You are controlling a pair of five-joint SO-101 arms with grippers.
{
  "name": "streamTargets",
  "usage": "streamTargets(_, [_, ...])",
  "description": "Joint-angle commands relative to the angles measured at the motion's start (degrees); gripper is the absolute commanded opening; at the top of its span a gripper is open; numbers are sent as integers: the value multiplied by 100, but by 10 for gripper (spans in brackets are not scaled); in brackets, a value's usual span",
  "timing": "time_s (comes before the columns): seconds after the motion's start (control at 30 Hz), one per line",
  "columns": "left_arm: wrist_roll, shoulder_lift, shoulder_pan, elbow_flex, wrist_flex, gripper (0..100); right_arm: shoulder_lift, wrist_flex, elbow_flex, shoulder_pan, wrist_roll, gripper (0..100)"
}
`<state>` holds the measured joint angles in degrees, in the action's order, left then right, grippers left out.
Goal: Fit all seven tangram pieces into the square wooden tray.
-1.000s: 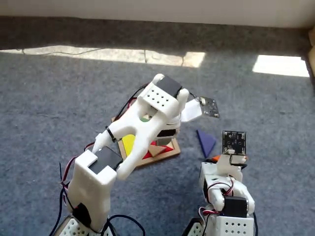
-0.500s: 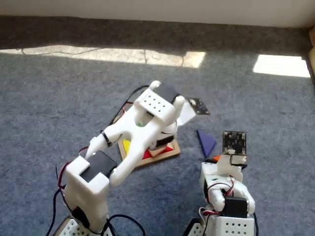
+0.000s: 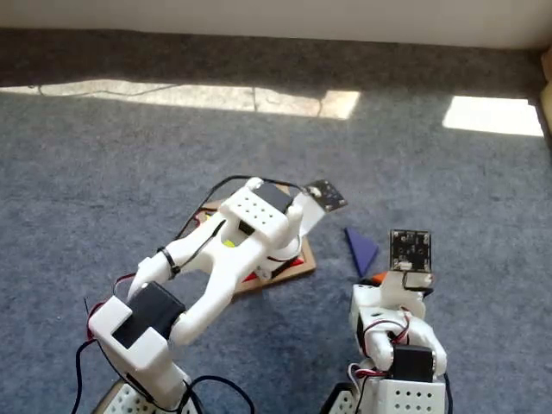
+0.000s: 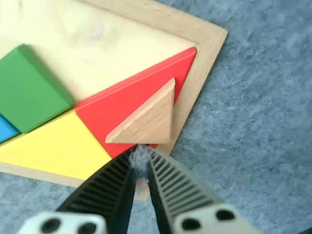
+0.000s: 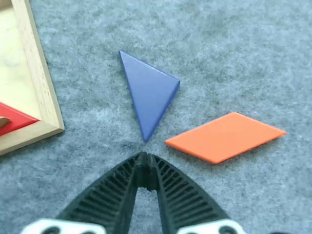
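The left gripper [image 4: 140, 155] hung at the near rim of the square wooden tray [image 4: 208, 53], its ribbed fingers [image 4: 171, 183] pressed together at the tips with nothing seen between them. Just ahead of the tips lay a plain wooden triangle [image 4: 148, 122], resting on top of the red triangle [image 4: 131, 100] instead of on the tray floor, its nearest edge almost touching the fingertips. The yellow triangle [image 4: 53, 148] sat edge to edge with the red one, off to one side of the gripper. Farther out on that side were the green square [image 4: 29, 95] and a sliver of a light blue piece [image 4: 5, 132]. Beyond them the tray floor was bare wood.

The right gripper [image 5: 144, 161] hovered low over the grey carpet [image 5: 243, 48], well apart from the tray, with its jaws closed on each other and holding nothing. Directly ahead of its tips, one point aimed back at them, lay the dark blue triangle [image 5: 148, 92] flat on the carpet. The orange parallelogram [image 5: 224, 136] lay just beside that triangle, ahead and off to the side away from the tray, not touching it. Seen from above, the left arm [image 3: 233, 250] stretched across the tray while the right arm [image 3: 397, 345] stood folded close to its base
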<state>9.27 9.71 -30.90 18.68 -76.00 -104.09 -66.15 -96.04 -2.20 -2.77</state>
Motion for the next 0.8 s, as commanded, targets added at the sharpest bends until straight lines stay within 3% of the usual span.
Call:
streamTargets(0.0, [-70,-242,189,22,475,7,-75,22,-611,57,35,5])
streamTargets(0.3, [-35,-268,585,-22,1380,8,-75,22,-611,57,35,5])
streamTargets(0.53, [-62,-840,426,-171,853,5,-75,22,-611,57,35,5])
streamTargets(0.77, [-79,-1613,-409,593,545,5,-75,22,-611,57,35,5])
